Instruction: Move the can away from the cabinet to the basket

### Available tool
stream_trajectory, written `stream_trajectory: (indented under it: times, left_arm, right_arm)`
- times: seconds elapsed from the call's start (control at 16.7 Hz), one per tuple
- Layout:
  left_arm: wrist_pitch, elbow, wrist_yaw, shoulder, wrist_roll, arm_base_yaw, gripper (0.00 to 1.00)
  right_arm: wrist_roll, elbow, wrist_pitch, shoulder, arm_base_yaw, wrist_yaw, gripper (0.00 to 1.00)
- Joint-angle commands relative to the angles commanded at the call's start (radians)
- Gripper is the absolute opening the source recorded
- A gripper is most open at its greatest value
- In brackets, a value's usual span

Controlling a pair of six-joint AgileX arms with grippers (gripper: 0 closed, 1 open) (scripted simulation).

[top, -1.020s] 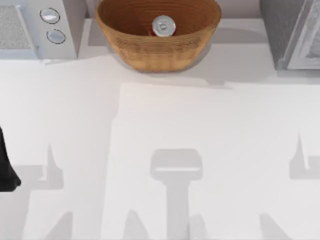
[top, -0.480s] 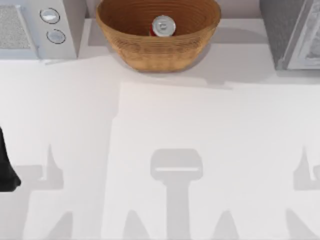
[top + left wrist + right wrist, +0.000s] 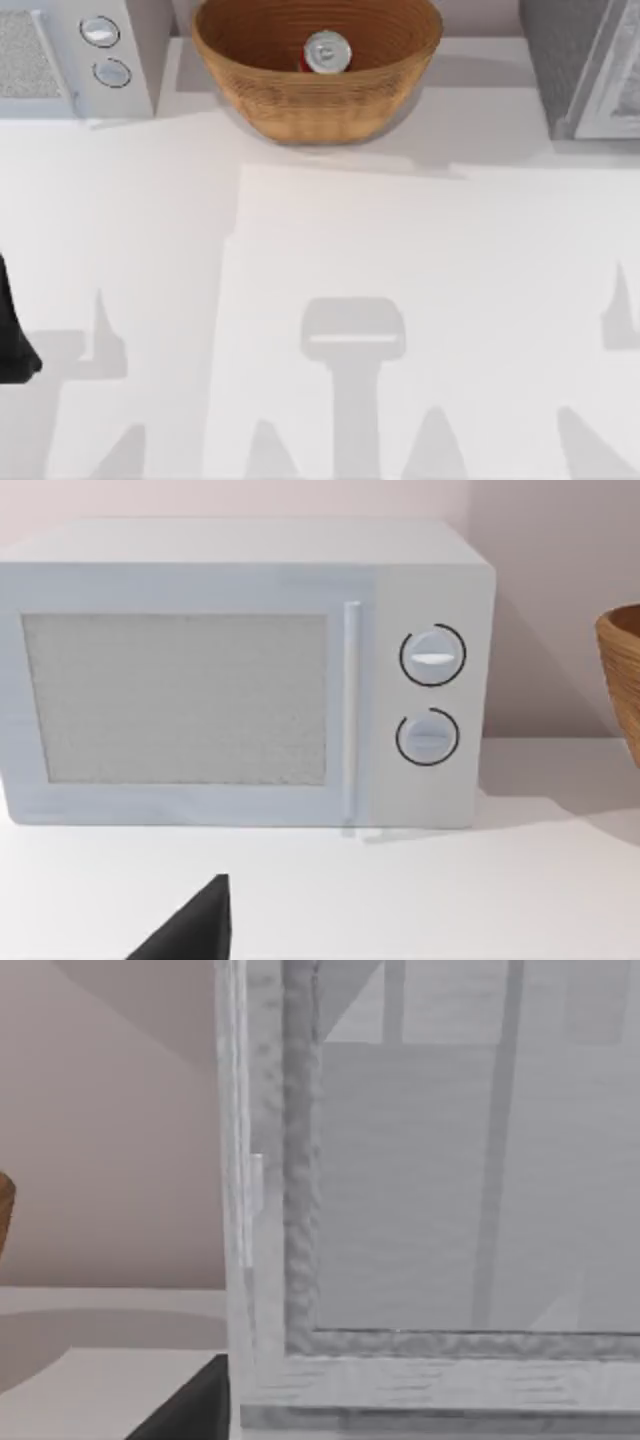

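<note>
Top view of the tabletop (image 3: 330, 270). The can (image 3: 326, 52) stands upright inside the basket (image 3: 316, 100), silver top facing up, a sliver of red side visible below it; the basket sits at the 12 o'clock edge of the tabletop. The cabinet (image 3: 590, 65) occupies the 1–2 o'clock corner, well apart from the basket and to its right. A light grey microwave (image 3: 75, 55) with two round knobs stands at 10–11 o'clock, just beside the basket's left rim.

The left arm (image 3: 12, 330) appears as a dark shape at the 9 o'clock edge, well apart from the can, which lies toward 1 o'clock from it. In the left wrist view a dark tip of the left end effector (image 3: 195, 925) points toward the microwave (image 3: 240, 675), with the basket's rim (image 3: 622, 675) at the side; whether it is open or closed cannot be told. The right wrist view faces the cabinet (image 3: 420, 1210) door closely; the dark wedge at the lower edge is possibly part of the right end effector (image 3: 190, 1405), its state likewise indeterminate.
</note>
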Motion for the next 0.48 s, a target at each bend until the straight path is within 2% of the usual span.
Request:
stream_trajectory:
  times: [0.48]
  left_arm:
    - [0.0, 0.0, 0.0, 0.0, 0.0, 0.0, 1.0]
  right_arm:
    - [0.01, 0.162, 0.555, 0.745, -0.474, -0.464, 1.0]
